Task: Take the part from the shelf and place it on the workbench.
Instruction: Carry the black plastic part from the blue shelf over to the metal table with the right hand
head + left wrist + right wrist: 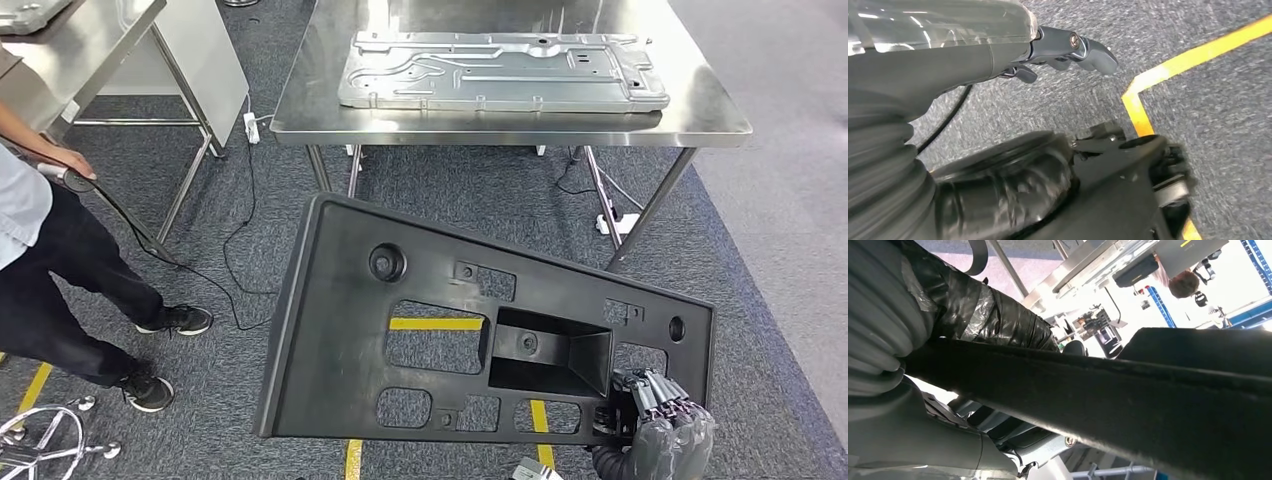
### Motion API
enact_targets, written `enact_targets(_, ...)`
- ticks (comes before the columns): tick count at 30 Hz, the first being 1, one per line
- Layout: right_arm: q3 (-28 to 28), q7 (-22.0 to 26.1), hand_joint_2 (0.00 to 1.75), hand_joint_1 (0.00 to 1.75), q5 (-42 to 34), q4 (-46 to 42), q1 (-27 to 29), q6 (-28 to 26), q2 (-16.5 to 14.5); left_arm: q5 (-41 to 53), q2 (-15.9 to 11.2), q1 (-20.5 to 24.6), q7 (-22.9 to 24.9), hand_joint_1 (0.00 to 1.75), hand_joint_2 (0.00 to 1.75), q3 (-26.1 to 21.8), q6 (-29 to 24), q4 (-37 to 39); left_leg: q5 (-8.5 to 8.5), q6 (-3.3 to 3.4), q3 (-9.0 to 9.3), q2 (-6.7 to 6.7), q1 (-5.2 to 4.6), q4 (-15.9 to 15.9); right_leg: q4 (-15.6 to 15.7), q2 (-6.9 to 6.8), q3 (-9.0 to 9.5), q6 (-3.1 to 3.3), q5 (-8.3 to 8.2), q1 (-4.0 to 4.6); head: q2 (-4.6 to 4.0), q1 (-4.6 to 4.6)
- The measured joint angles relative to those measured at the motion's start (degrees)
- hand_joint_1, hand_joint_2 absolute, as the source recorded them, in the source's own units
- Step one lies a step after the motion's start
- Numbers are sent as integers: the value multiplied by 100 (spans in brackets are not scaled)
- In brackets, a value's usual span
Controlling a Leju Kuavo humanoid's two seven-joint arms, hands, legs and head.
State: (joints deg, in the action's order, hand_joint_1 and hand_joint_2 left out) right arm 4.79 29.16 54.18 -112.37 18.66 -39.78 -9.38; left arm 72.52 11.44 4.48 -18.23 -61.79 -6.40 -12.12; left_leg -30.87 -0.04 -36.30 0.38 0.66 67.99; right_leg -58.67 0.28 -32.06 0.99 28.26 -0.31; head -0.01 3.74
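Note:
The part (440, 330) is a large black plastic panel with cut-outs and a boxy recess, held tilted in front of me above the carpet. My right hand (660, 425) grips it at its lower right corner. In the right wrist view the part's dark edge (1128, 405) crosses the picture, clamped by my right hand (973, 320). The steel workbench (500, 128) stands just beyond the part. My left hand (1063, 47) hangs over the floor, its fingers apart and holding nothing.
A silver stamped metal panel (500, 72) lies on the workbench top. A person (50, 260) stands at the left by a second steel table (90, 40), holding a cabled handle. A power strip (251, 127) and cables lie on the carpet. Yellow tape lines (436, 324) mark the floor.

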Motion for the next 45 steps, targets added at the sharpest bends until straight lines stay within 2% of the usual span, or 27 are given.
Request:
enact_targets(2, 0, -1, 175, 175, 17, -1, -4, 0, 0, 1, -3, 1, 5, 0, 175, 0, 0, -1, 277, 60, 297, -4, -24, -677, -15, 9, 31, -40, 37, 26, 0, 1)
enact_targets(3, 0, -2, 175, 175, 26, -1, -6, 0, 0, 1, -3, 5, 7, 0, 175, 0, 0, 0, 310, 83, 365, -6, -38, -844, -21, 9, 29, -64, 47, 32, 1, 3)
enact_targets(7, 0, -5, 175, 175, 42, -16, -15, -1, 0, 2, -1, -3, 11, 0, 175, 0, 4, 1, 319, 180, 424, -8, -17, -973, -86, 4, 14, -185, 115, 29, 1, 8)
enact_targets(9, 0, -5, 175, 175, 41, -31, -27, -2, 0, 5, 2, 0, 11, 0, 175, 0, 7, 0, 333, 236, 472, 0, 9, -1029, -525, -1, -189, -241, 365, 8, 1, 21)
enact_targets(11, 0, -4, 175, 175, 42, -34, -35, -1, 0, 12, 2, 5, 12, 0, 175, 0, 7, 0, 317, 263, 486, 6, 9, -1034, -1273, -3, -594, -290, 675, -24, 1, 25)
enact_targets(12, 0, -4, 175, 175, 43, -34, -33, 0, 1, 15, 2, 4, 13, 0, 175, 0, 7, -1, 304, 264, 496, 7, 10, -1033, -1536, -4, -754, -313, 723, -44, 1, 26)
enact_targets(13, 0, -4, 175, 175, 46, -34, -33, 0, 1, 18, 2, 3, 14, 0, 175, 0, 7, 0, 287, 257, 514, 5, 12, -1030, -1602, -6, -821, -332, 655, -66, 1, 25)
enact_targets(14, 0, -4, 175, 175, 49, -34, -35, -1, 2, 19, 3, 0, 16, 0, 175, 0, 7, 0, 266, 242, 540, 1, 16, -1027, -1438, -10, -772, -345, 478, -88, 1, 25)
enact_targets(15, 0, -4, 175, 175, 51, -35, -37, -1, 2, 20, 4, -2, 18, 0, 175, 0, 7, 1, 237, 222, 574, -3, 21, -1020, -1082, -18, -621, -351, 231, -107, 1, 26)
enact_targets(17, 1, -4, 175, 175, 63, -39, -49, -1, 2, 24, 5, -4, 21, 0, 175, 0, 7, 1, 169, 157, 614, -10, 16, -993, -373, -29, -294, -335, -75, -109, 1, 26)
enact_targets(18, 2, -6, 175, 175, 73, -42, -54, -1, 3, 26, 5, 0, 22, 0, 175, 1, 7, 1, 143, 121, 618, -11, 7, -983, -171, -30, -205, -315, -116, -98, 1, 23)
enact_targets(20, 4, -14, 175, 175, 96, -47, -60, 0, 4, 28, 5, 11, 25, 0, 175, 2, 7, 0, 118, 52, 623, -5, -8, -994, -84, -17, -175, -248, -69, -67, 1, 17)
enact_targets(22, 9, -21, 175, 175, 111, -48, -62, 0, 4, 29, 5, 21, 28, 0, 175, 2, 7, 0, 64, -8, 637, 1, 3, -960, -56, -11, -145, -166, -61, -82, 1, 15)
enact_targets(24, 28, -22, 175, 175, 119, -47, -70, 0, 4, 28, 5, 25, 31, 0, 175, 2, 16, 1, -169, -48, 467, -2, 15, -545, -20, -20, -91, -84, -44, -96, 1, 10)
enact_targets(26, 53, -25, 175, 175, 120, -48, -78, 0, 4, 27, 5, 17, 32, 0, 175, 3, 34, 1, -493, -63, 51, -3, 16, 234, -18, -30, -55, -28, -7, -72, 0, 6)
enact_targets(27, 65, -28, 175, 175, 120, -47, -80, 0, 4, 27, 4, 10, 31, 0, 175, 3, 40, 1, -567, -65, -144, -3, 16, 550, -19, -28, -36, -13, 12, -58, 0, 7)
enact_targets(28, 77, -31, 175, 175, 120, -47, -82, 0, 4, 27, 4, 6, 31, 0, 175, 3, 44, 1, -523, -60, -256, -3, 15, 679, -21, -22, -10, -6, 34, -46, 0, 7)
enact_targets(29, 90, -34, 175, 175, 120, -47, -83, 0, 4, 27, 3, 3, 30, 0, 175, 4, 43, 1, -360, -46, -258, -3, 14, 579, -23, -13, 25, -6, 60, -37, 0, 6)
enact_targets(31, 114, -37, 175, 175, 120, -47, -87, 0, 4, 27, 1, 1, 28, 0, 175, 3, 42, -1, 132, 10, -16, -7, 4, -119, -24, 3, 114, -22, 125, -25, 1, 7)
enact_targets(33, 127, -40, 175, 175, 120, -46, -92, 0, 5, 28, -5, 0, 30, 0, 175, 4, 41, -1, 377, 66, 225, -12, -24, -707, -35, 9, 164, -72, 187, -5, 1, 8)
enact_targets(35, 133, -44, 175, 175, 120, -46, -98, 0, 7, 29, -9, 1, 32, 0, 175, 4, 40, -1, 357, 98, 284, -16, -53, -832, -26, 8, 176, -134, 217, 2, 1, 7)
enact_targets(38, 139, -49, 175, 175, 120, -48, -111, 0, 10, 31, -9, -9, 32, 0, 175, 4, 39, -1, 370, 179, 363, -20, -13, -939, -114, -7, 172, -222, 309, 2, 1, 11)
enact_targets(40, 140, -50, 175, 175, 120, -47, -122, 0, 20, 33, -10, -2, 31, 0, 175, 4, 40, -1, 363, 233, 424, -12, 4, -993, -631, -14, -83, -266, 545, -15, 1, 21)
enact_targets(42, 140, -50, 175, 175, 117, -43, -125, 0, 37, 33, -10, 6, 29, 0, 175, 4, 41, -1, 325, 259, 457, -7, 3, -993, -1343, -14, -529, -298, 769, -40, 1, 22)
enact_targets(43, 140, -51, 175, 175, 116, -39, -124, 0, 45, 32, -10, 6, 28, 0, 175, 4, 42, -1, 298, 257, 483, -9, 3, -990, -1528, -15, -681, -311, 750, -54, 1, 22)
enact_targets(44, 140, -51, 175, 175, 116, -36, -124, 0, 50, 31, -10, 3, 27, 0, 175, 4, 42, 0, 268, 248, 518, -12, 5, -987, -1499, -16, -728, -319, 618, -69, 1, 22)
enact_targets(45, 140, -51, 175, 175, 116, -34, -125, 0, 52, 30, -9, -1, 26, 0, 175, 4, 42, 1, 230, 233, 565, -16, 8, -981, -1243, -18, -658, -322, 379, -84, 1, 22)
